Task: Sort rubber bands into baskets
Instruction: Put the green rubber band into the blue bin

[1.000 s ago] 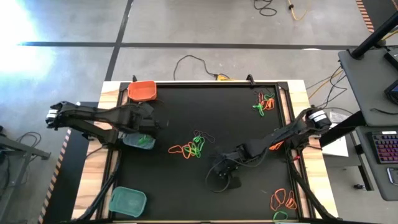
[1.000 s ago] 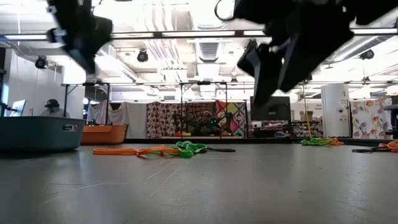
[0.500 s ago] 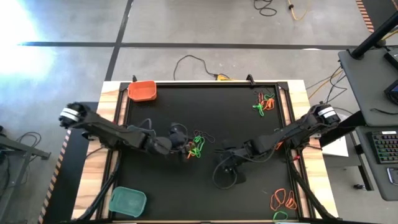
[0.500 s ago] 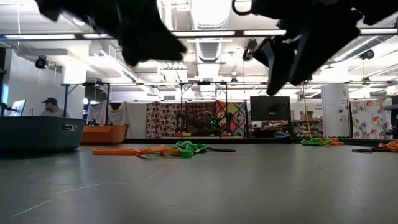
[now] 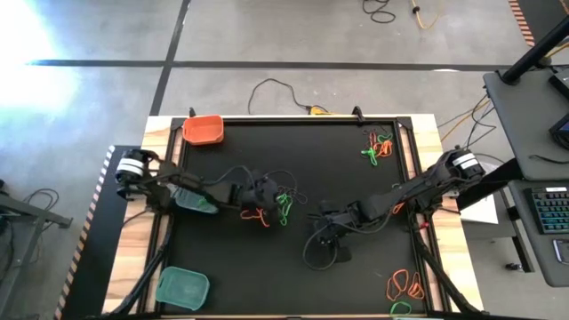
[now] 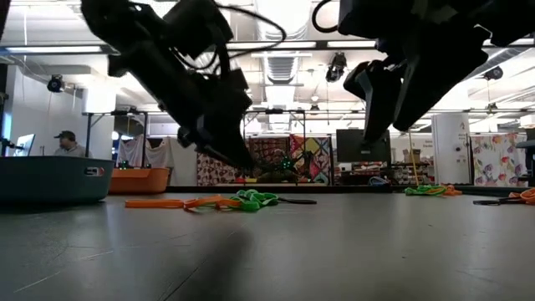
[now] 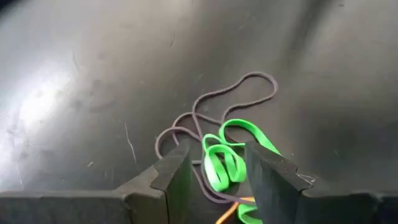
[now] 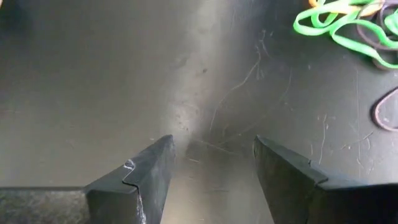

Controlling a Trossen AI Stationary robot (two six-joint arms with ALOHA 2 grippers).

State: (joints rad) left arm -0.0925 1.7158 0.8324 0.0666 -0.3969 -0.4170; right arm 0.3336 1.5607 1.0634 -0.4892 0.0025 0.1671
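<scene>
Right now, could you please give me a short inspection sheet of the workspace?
Surface: black mat on a wooden table.
Job's things: orange basket at a far corner; teal baskets on the left; rubber bands in a centre pile and three piles on the right.
Clutter: nothing seen.
Grippers: left claw open over the centre pile; right claw open above bare mat.
Cables: floor cable behind the table.
Surroundings: person far off.

We count 3 baskets, 1 orange basket (image 5: 204, 130), 2 teal baskets (image 5: 183, 287) (image 5: 196, 201), 4 clusters of rubber bands (image 5: 274, 210) (image 5: 380, 145) (image 5: 404, 286), 2 arms
</scene>
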